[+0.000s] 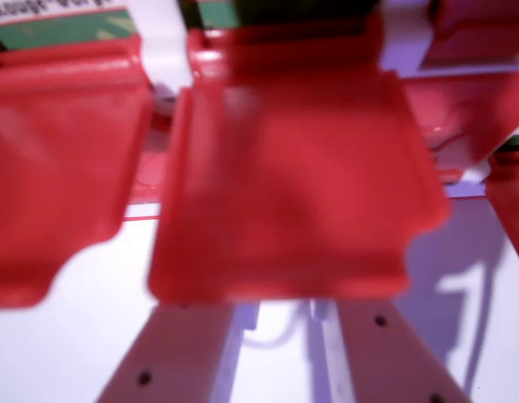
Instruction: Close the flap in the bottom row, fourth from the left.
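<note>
The wrist view is filled by a red plastic flap [293, 176], blurred by closeness, hanging forward from a hinge bar along its upper edge and reaching down to a free lower edge with a small stepped notch at its lower right corner. A second red flap [58, 168] of the same shape hangs just beside it toward the wrist view's left, and parts of further red pieces [469, 109] show at the right edge. Behind the hinges a white frame [163, 42] and a strip of green printed card [66, 25] can be made out; the white worktop [66, 353] lies below.

The flap looks like thin moulded plastic: light, stiff, smooth and rather slippery, and turning freely on its hinge. It should need a push and not a grip, best applied near the free lower edge, far from the hinge, where little force swings it; a hard shove could strain the hinge or skate off the glossy face.

The claw [285, 348] shows as two pale fingers [180, 353] rising from the bottom of the picture, spread moderately apart with clear worktop between them. It holds nothing. The fingertips end right at the flap's lower edge; whether they touch it or sit just beneath cannot be told.
</note>
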